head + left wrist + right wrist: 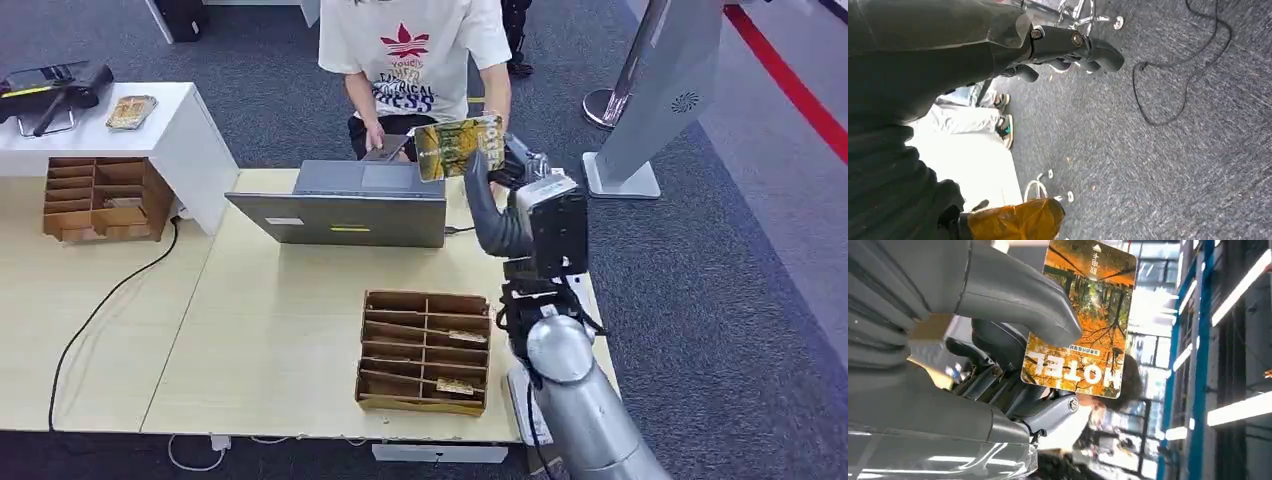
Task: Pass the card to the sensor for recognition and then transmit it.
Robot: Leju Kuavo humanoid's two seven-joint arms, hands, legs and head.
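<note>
Orange hotel card [459, 147], one, pinched by right hand [505, 170]; left hand [1068, 50] open, holding nothing.

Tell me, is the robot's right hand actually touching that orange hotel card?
Touching. In the right wrist view the right hand pinches the hotel card: its thick grey thumb presses the card's face, with darker fingers behind it.

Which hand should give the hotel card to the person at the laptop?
Right. The right hand already holds the hotel card raised beside the person's hand; the left hand hangs above carpet.
</note>
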